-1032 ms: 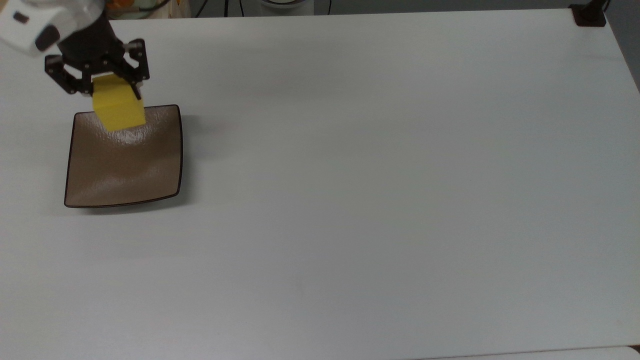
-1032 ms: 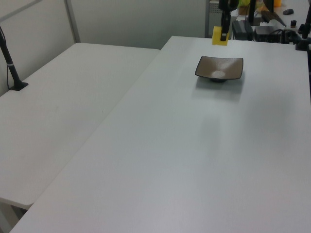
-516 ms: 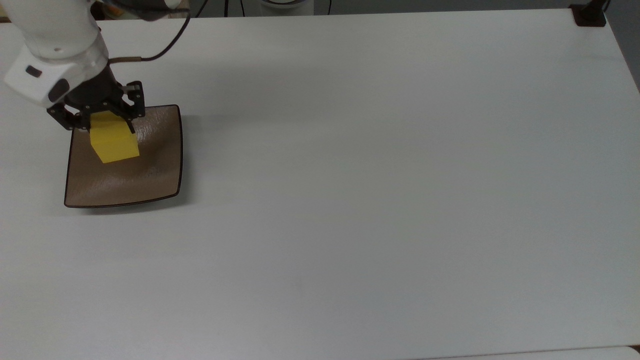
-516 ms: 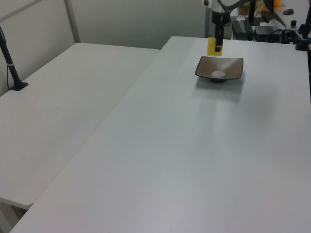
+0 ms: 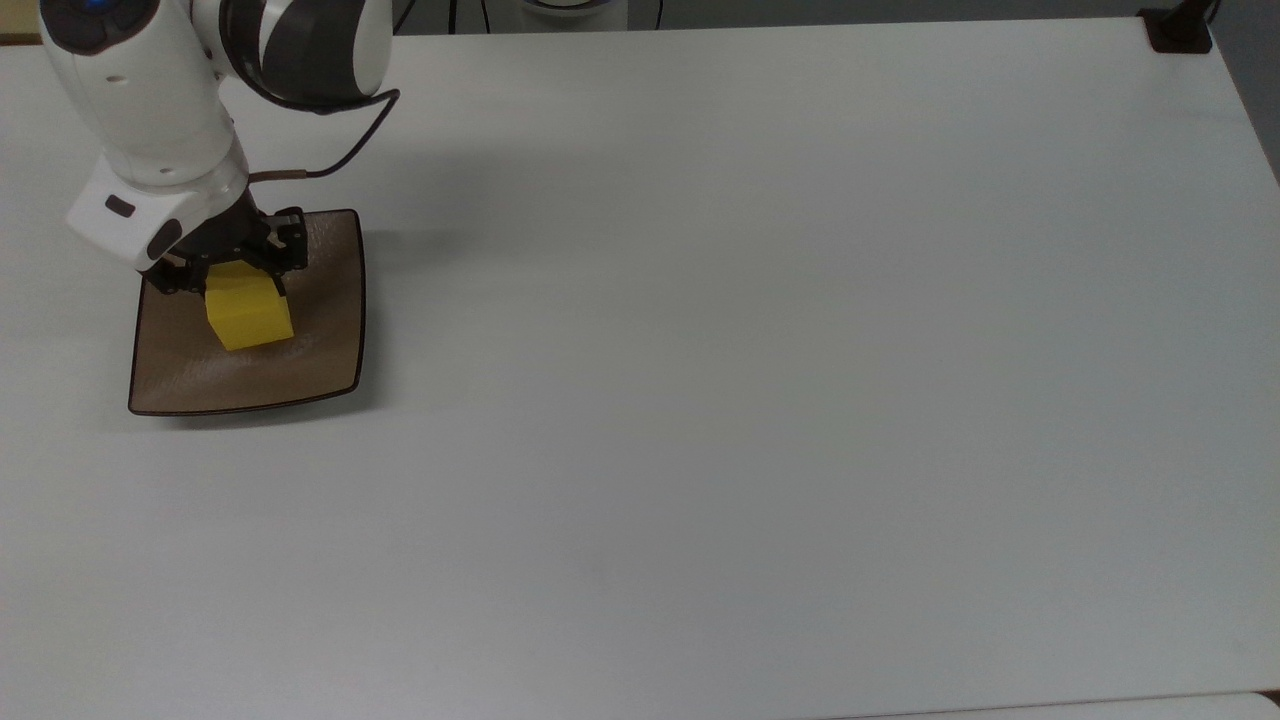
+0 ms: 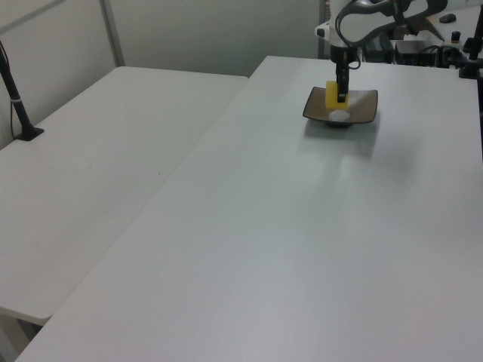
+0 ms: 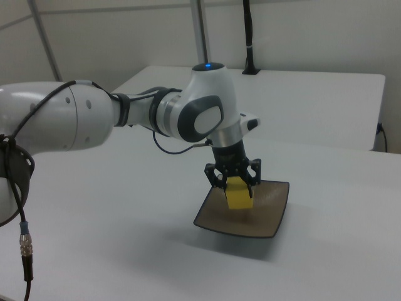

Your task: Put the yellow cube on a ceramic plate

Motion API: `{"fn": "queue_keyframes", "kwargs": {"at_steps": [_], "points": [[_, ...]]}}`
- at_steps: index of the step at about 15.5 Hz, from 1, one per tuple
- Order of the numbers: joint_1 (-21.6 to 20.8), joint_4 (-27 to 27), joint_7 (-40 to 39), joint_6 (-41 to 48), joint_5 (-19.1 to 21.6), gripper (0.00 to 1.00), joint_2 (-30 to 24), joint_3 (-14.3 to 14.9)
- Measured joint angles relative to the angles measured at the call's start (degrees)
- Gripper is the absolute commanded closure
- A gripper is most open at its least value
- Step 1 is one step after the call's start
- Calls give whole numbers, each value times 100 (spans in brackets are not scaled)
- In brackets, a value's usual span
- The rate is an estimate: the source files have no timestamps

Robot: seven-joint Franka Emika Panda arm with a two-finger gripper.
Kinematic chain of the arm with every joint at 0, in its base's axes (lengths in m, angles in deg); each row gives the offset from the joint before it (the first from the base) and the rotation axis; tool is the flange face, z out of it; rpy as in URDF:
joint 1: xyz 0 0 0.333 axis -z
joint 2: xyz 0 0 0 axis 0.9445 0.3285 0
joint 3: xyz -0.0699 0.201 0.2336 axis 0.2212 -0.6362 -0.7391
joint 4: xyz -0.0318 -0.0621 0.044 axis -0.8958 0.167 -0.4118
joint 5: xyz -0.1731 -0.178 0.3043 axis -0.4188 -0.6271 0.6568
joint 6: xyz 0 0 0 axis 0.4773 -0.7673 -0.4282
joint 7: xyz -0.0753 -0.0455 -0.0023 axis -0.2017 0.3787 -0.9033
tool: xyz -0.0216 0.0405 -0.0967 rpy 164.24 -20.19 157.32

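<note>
The yellow cube (image 5: pixel 248 318) is held by my gripper (image 5: pixel 232 292), whose black fingers are shut on its sides. It hangs just over the middle of the brown ceramic plate (image 5: pixel 310 360), at the top view's left. In the right view the yellow cube (image 7: pixel 239 195) is low over the ceramic plate (image 7: pixel 269 216) under the gripper (image 7: pixel 235 184); I cannot tell whether it touches. In the left view the yellow cube (image 6: pixel 332 96) sits above the ceramic plate (image 6: pixel 362 108) with the gripper (image 6: pixel 340 92) on it.
The white table (image 5: pixel 760 360) stretches wide to the top view's right of the plate. A black post base (image 5: pixel 1178 30) stands at its far right corner. A second white table (image 6: pixel 83 173) lies at the left view's left, with a black pole (image 6: pixel 16 98).
The arm has come down and forward with the cube, from above the plate's far edge to low over its middle. The fingers have stayed shut on the cube.
</note>
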Motion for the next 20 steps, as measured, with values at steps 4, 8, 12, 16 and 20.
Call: {"fn": "queue_keyframes", "kwargs": {"at_steps": [4,8,12,16,20], "points": [[80,-237,28,-398,-1,74,42,5],[80,-280,96,-407,20,10,97,-1],[109,-296,139,-407,70,0,101,0],[130,-291,381,-407,79,0,90,0],[100,-231,1460,-295,80,0,-209,-32]]}}
